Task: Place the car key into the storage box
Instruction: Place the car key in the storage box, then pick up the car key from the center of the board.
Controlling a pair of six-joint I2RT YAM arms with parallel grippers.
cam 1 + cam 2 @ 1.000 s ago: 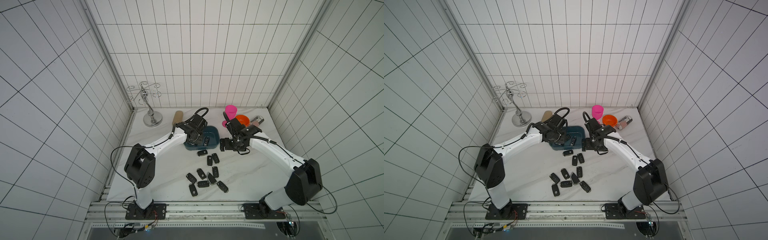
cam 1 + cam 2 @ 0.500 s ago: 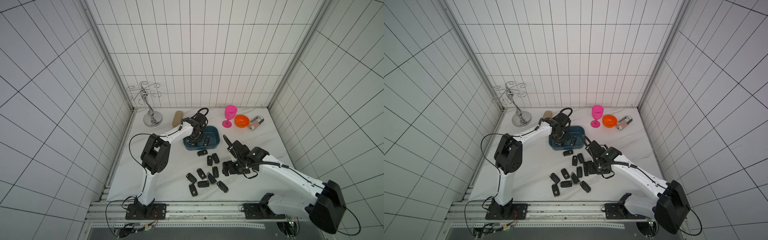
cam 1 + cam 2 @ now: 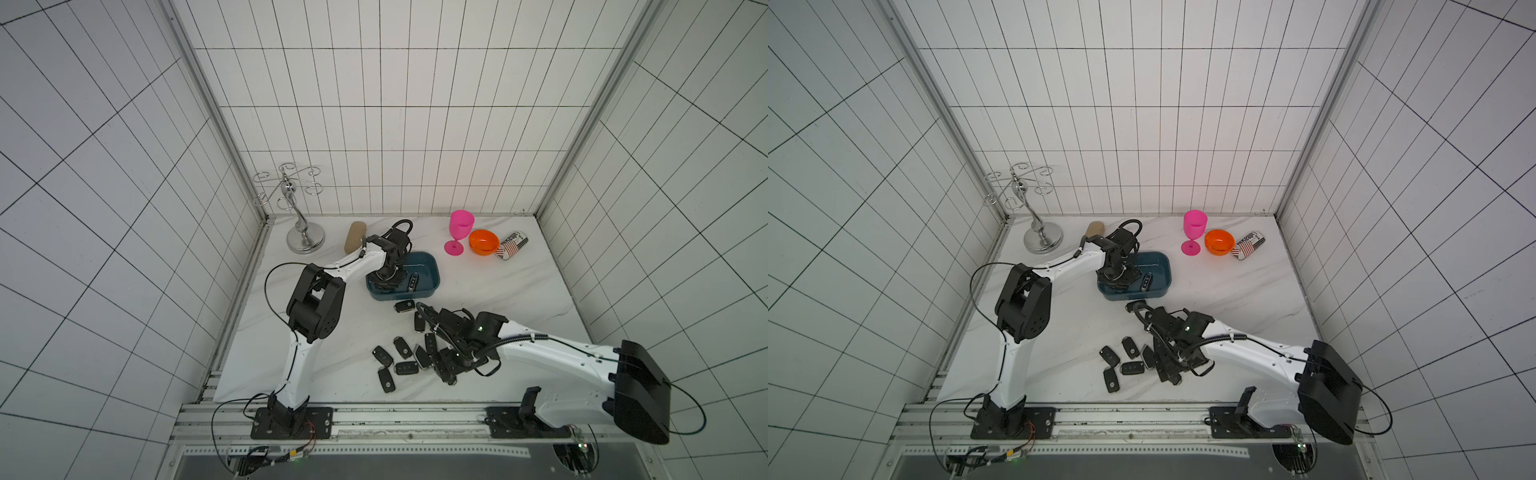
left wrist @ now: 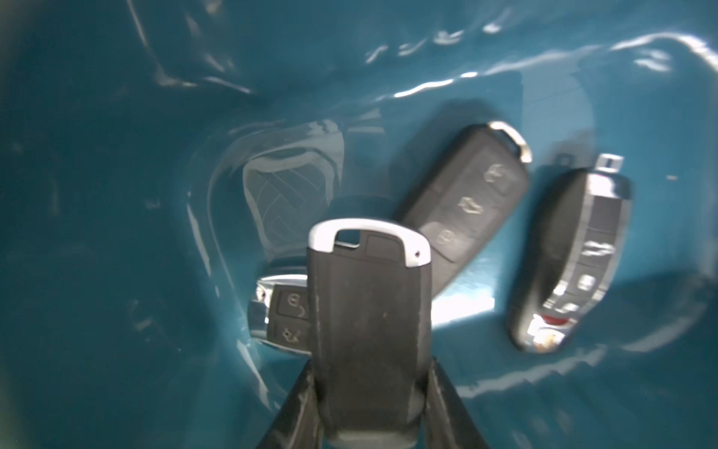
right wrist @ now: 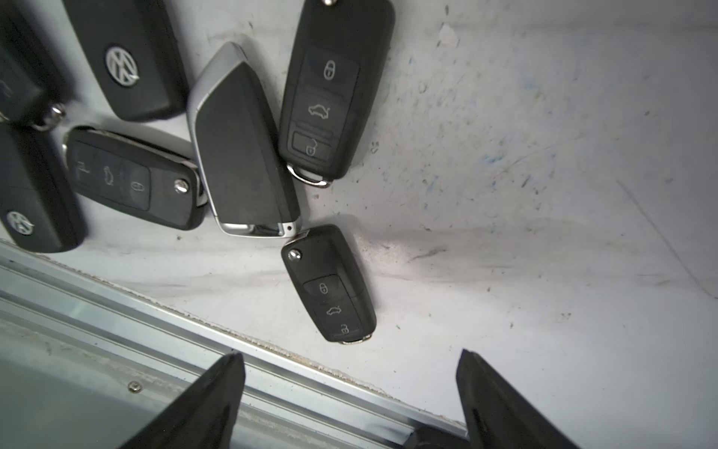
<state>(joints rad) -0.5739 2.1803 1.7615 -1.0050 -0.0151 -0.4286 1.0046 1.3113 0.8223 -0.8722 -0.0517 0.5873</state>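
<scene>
White-tiled booth, marbled desk (image 3: 519,299). Found left gripper (image 4: 371,392) clamped on car key (image 4: 369,303), down inside storage box (image 4: 116,155); key's long axis straight out from jaws, chrome end toward box floor. Noted 3 other keys (image 4: 466,202) flat there, just beyond. Judged only a release left to do, no more travel. Saw right gripper (image 5: 349,353) spread wide, holding nothing, well apart from box, over loose keys (image 5: 241,155) nr desk's front edge; spotted nearest flip key (image 5: 330,283) just ahead, approx. btw. jaw lines.
</scene>
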